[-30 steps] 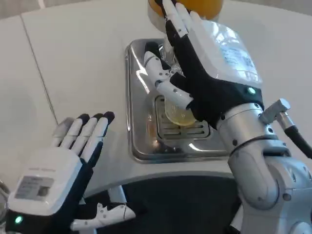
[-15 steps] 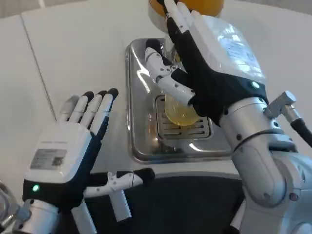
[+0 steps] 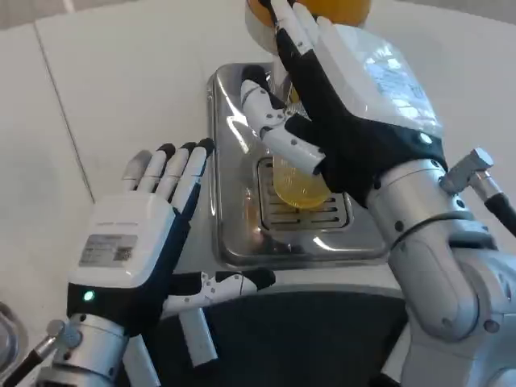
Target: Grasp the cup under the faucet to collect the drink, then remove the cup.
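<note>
At the left we see the left hand [image 3: 137,258] with its fingers straight and apart, holding nothing; over the last second it has climbed from the lower left corner toward the steel drip tray [image 3: 230,193], and its fingertips now lie just beside the tray's left wall. We read that as the left hand coming in to take or steady the cup. A grey label sits on its white back, but the print is too small for us to read.

In the middle, the clear cup [image 3: 300,187] stands on the tray's slotted grate [image 3: 310,214], under the dispenser's orange tank [image 3: 322,10]. Its yellow drink looks deeper than a second ago, so collecting seems well along.

At the right, the right hand [image 3: 347,105] reaches over the cup toward the tank, probably working the faucet, though we cannot tell whether it grips anything. Its label is also unreadable.
</note>
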Robot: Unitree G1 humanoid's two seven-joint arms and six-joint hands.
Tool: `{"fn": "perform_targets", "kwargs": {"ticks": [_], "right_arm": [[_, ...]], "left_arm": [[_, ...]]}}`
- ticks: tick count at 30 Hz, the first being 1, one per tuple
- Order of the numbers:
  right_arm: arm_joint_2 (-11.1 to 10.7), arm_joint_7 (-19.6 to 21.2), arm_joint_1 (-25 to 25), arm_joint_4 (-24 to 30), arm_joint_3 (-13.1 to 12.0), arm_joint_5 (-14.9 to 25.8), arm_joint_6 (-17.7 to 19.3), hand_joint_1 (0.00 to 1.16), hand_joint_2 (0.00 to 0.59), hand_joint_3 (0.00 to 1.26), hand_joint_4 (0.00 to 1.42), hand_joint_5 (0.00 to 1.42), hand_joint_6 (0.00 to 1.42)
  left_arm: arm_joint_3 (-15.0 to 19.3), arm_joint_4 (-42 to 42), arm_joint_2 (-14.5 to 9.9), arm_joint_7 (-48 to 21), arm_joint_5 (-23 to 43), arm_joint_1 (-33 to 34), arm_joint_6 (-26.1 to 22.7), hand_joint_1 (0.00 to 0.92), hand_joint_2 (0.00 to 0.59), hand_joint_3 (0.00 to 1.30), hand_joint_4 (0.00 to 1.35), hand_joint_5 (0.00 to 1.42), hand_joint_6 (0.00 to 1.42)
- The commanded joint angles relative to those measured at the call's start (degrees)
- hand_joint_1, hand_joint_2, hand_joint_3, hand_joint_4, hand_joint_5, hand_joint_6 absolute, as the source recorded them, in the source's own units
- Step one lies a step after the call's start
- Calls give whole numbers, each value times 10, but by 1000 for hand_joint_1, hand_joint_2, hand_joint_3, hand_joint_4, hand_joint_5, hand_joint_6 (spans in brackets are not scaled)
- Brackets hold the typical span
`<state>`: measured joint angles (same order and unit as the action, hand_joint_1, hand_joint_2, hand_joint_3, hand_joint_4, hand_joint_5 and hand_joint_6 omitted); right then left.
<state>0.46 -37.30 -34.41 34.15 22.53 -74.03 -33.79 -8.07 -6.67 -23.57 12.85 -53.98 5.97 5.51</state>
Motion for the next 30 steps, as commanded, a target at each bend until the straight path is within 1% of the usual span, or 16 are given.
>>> {"fn": "perform_targets", "kwargs": {"ticks": [1, 4, 8, 11, 14, 18, 19, 22, 24, 25, 28, 30], "right_arm": [[3, -19, 20, 9, -1, 2, 18, 0, 586, 2, 0, 0, 0], [4, -18, 29, 16, -4, -2, 25, 0, 586, 0, 0, 0, 0], [-6, -26, 46, 40, -7, -12, 45, 0, 586, 0, 0, 0, 0], [-6, -28, 71, 61, -20, -10, 47, 0, 586, 0, 0, 0, 0], [3, -20, 92, 73, -33, -4, 46, 0, 586, 0, 0, 0, 0], [39, 43, 138, 86, -56, 20, 38, 0, 586, 0, 0, 0, 0], [51, 65, 151, 88, -63, 31, 36, 0, 586, 0, 0, 0, 0], [75, 124, 182, 93, -74, 61, 42, 0, 586, 0, 0, 0, 0], [79, 158, 196, 97, -76, 83, 46, 0, 586, 0, 0, 0, 0], [85, 182, 207, 101, -78, 101, 49, 0, 586, 0, 0, 0, 0], [93, 240, 233, 112, -81, 152, 54, 0, 586, 0, 0, 0, 0], [91, 274, 250, 119, -81, 189, 60, 0, 586, 0, 0, 0, 0]], "left_arm": [[-14, 15, 10, 9, -2, 14, -9, 77, 44, 0, 0, 0, 12], [-16, 17, 14, 9, 3, 18, -11, 81, 46, 0, 0, 0, 12], [-27, 18, 15, 9, -4, 20, -11, 90, 52, 0, 0, 0, 22], [-33, 14, 15, 9, -7, 17, -12, 95, 52, 0, 0, 0, 23], [-35, 11, 14, 9, -8, 16, -14, 97, 52, 0, 0, 0, 25], [-36, 9, 12, 7, -8, 15, -15, 100, 52, 0, 0, 0, 26], [-37, 7, 11, 6, -8, 14, -16, 100, 52, 0, 0, 0, 26], [-38, 6, 10, 6, -7, 11, -16, 96, 53, 0, 0, 0, 27], [-38, 7, 10, 7, -5, 9, -15, 94, 53, 0, 0, 0, 27], [-38, 7, 9, 7, -5, 9, -14, 94, 53, 0, 0, 0, 27], [-38, 8, 8, 9, -4, 8, -12, 87, 55, 0, 0, 0, 27], [-38, 10, 8, 10, -3, 9, -12, 84, 55, 0, 0, 0, 28]]}}
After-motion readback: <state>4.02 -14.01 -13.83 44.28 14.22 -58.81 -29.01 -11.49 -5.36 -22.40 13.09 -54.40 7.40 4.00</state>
